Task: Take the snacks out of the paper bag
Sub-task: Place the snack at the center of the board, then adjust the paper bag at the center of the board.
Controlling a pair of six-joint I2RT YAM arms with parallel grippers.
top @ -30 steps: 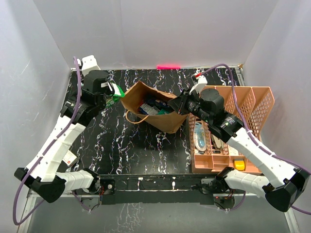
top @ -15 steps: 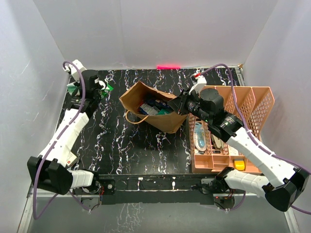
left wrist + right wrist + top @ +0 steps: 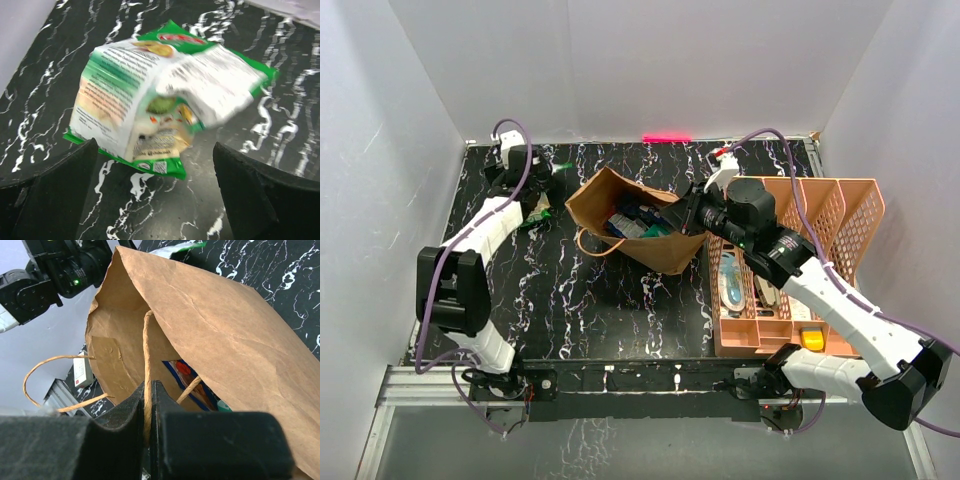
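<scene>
The brown paper bag (image 3: 645, 245) stands tilted mid-table, mouth facing up and left, with several snacks (image 3: 635, 222) inside. My right gripper (image 3: 686, 214) is shut on the bag's twine handle (image 3: 148, 365) at its right rim; in the right wrist view a blue-red packet (image 3: 186, 376) shows deep in the bag (image 3: 215, 325). A green-white snack packet (image 3: 160, 100) lies on the black marbled table at the far left, also seen from above (image 3: 537, 212). My left gripper (image 3: 155, 200) hovers just over it, open, both fingers (image 3: 55, 195) clear of the packet.
A salmon-pink perforated organiser (image 3: 840, 215) with pale stationery fills the right side of the table, touching the bag's right side. A yellow item (image 3: 812, 340) lies at its near corner. White walls close in on the left, back and right.
The left arm carried the green-white packet away from the bag toward the far left corner, then the gripper opened and the packet now lies on the table. The right gripper has not moved.
</scene>
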